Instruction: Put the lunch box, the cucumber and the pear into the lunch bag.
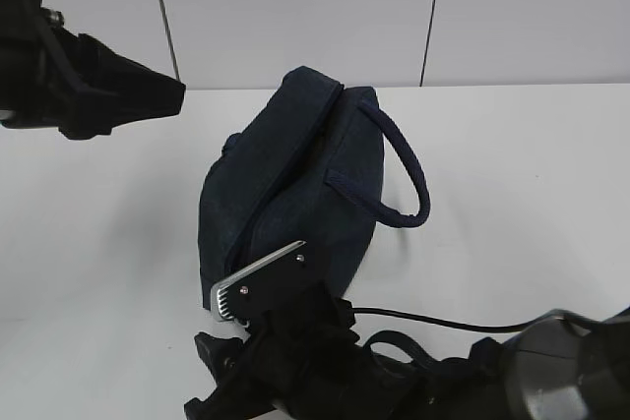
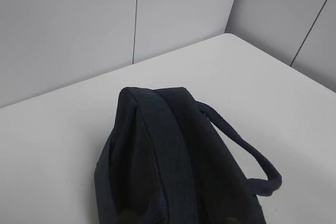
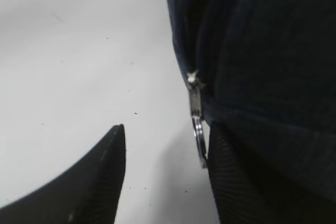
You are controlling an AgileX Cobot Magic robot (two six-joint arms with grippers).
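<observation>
The dark navy lunch bag [image 1: 295, 174] lies on the white table with its zipper open; it also shows in the left wrist view [image 2: 178, 166]. Its strap handle [image 1: 406, 159] loops out to the right. My right gripper [image 3: 167, 129] is open at the bag's near end. Its right finger [image 3: 236, 182] rests against the fabric just beside the metal ring pull [image 3: 199, 142], which hangs between the fingers. My left gripper [image 1: 138, 95] hovers high at the far left, apart from the bag, with its tips partway apart. The lunch box, cucumber and pear are out of view.
A black cable [image 1: 433, 320] runs over the table behind my right arm. The white table [image 1: 532, 164] ends at a panelled wall [image 1: 295, 7] at the back.
</observation>
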